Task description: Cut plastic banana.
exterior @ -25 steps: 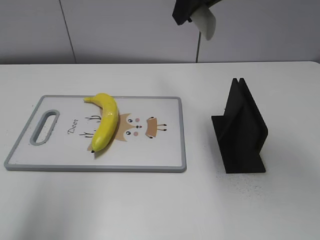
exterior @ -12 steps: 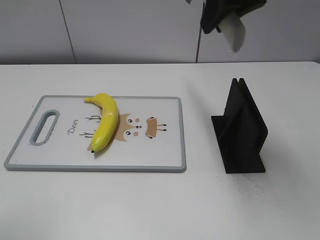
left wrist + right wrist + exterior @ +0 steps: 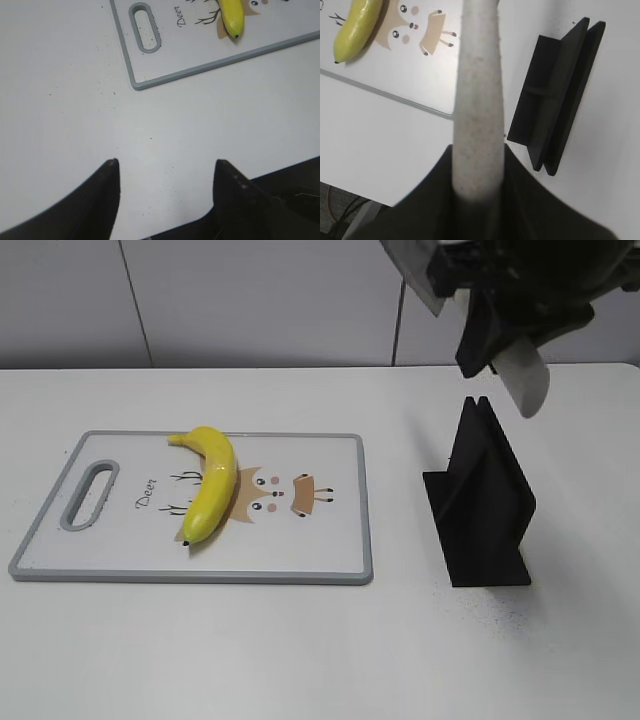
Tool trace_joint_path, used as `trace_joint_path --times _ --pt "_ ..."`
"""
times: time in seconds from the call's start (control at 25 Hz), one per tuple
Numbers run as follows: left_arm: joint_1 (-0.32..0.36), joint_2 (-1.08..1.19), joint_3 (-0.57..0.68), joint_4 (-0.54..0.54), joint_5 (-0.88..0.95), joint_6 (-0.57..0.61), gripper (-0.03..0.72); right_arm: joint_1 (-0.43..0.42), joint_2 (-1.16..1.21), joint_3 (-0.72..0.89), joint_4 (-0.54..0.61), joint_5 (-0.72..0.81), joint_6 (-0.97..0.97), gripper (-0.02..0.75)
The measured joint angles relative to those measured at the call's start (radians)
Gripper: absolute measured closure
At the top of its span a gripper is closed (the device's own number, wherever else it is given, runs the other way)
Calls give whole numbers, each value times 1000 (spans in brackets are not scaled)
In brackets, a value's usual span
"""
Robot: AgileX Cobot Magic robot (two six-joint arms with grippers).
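Gripping a knife (image 3: pixel 476 100), the right gripper (image 3: pixel 500 335) is clamped on it, handle end down above the stand (image 3: pixel 485 495). Banana (image 3: pixel 208 483) lies whole, well to its left on the board (image 3: pixel 300 550). Left gripper (image 3: pixel 165 172) gapes, empty.

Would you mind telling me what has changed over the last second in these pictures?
The right tool, shut on the white knife, has carried it rightward and downward in the exterior view, from above the board's right end to just above the black knife stand. Nothing was let go. The plastic banana, the cutting board and the stand have not moved.
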Motion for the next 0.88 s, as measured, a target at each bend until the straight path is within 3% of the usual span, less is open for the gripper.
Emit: trace_joint_path --times 0.44,0.88 --pt "0 -292 85 0 -41 -1 142 0 -113 290 -8 -101 83 559" --pt "0 -317 133 0 -160 -1 157 0 -185 360 -43 -107 160 559"
